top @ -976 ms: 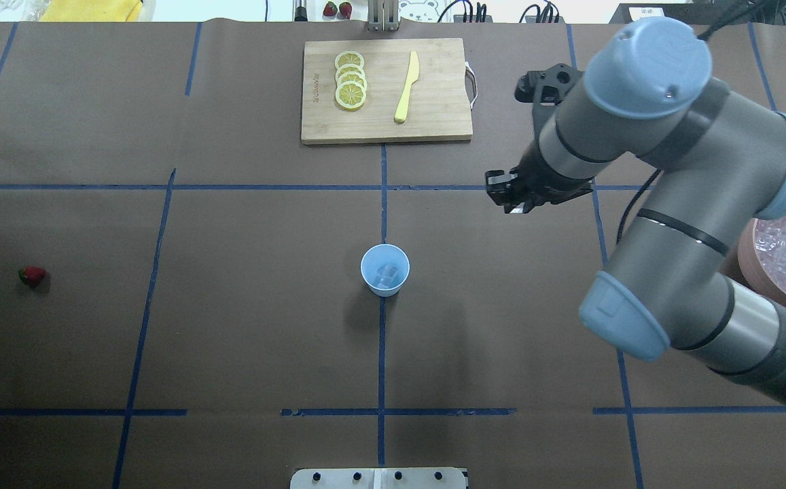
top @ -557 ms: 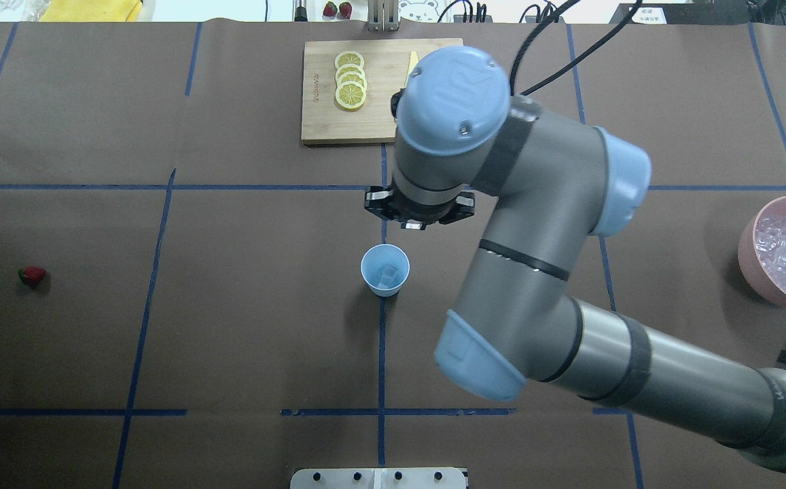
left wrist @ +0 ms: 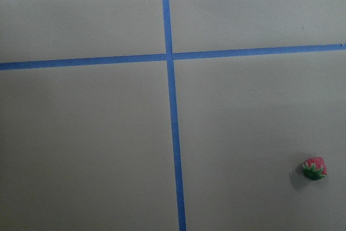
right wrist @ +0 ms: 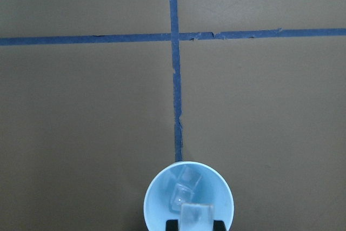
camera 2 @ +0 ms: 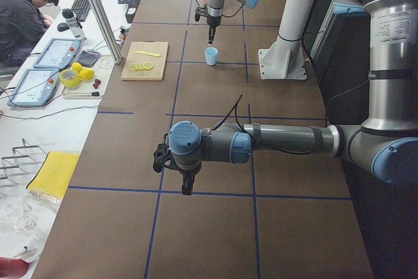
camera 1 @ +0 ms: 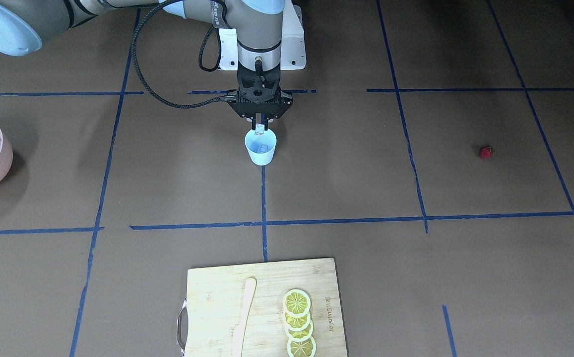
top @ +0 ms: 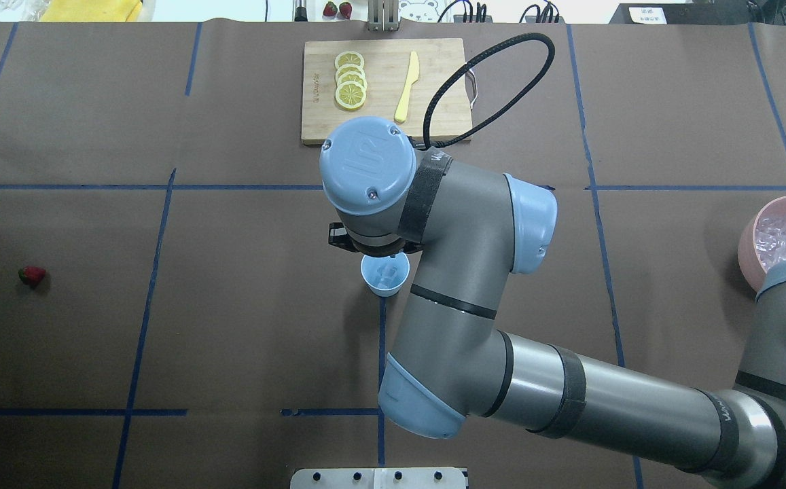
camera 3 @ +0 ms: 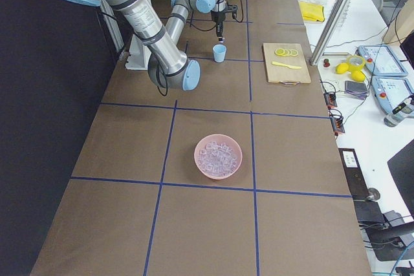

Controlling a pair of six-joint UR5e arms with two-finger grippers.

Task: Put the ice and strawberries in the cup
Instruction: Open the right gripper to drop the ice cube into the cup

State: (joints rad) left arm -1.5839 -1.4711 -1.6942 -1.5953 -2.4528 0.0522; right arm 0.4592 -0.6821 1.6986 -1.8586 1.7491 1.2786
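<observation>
Bench [camera 1: 346, 163]: brown paper, blue tape grid | right tool [camera 1: 261, 129] pinches clear ice cube [right wrist: 195, 216] over small light-blue tapered cup [camera 1: 260, 149] | left tool [camera 2: 187, 189]: opening cannot be told.

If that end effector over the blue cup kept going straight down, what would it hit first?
The right end effector, holding an ice cube, points down into the cup. It would probably meet the ice lying inside first; depth is unclear, so it might clip the rim.
</observation>
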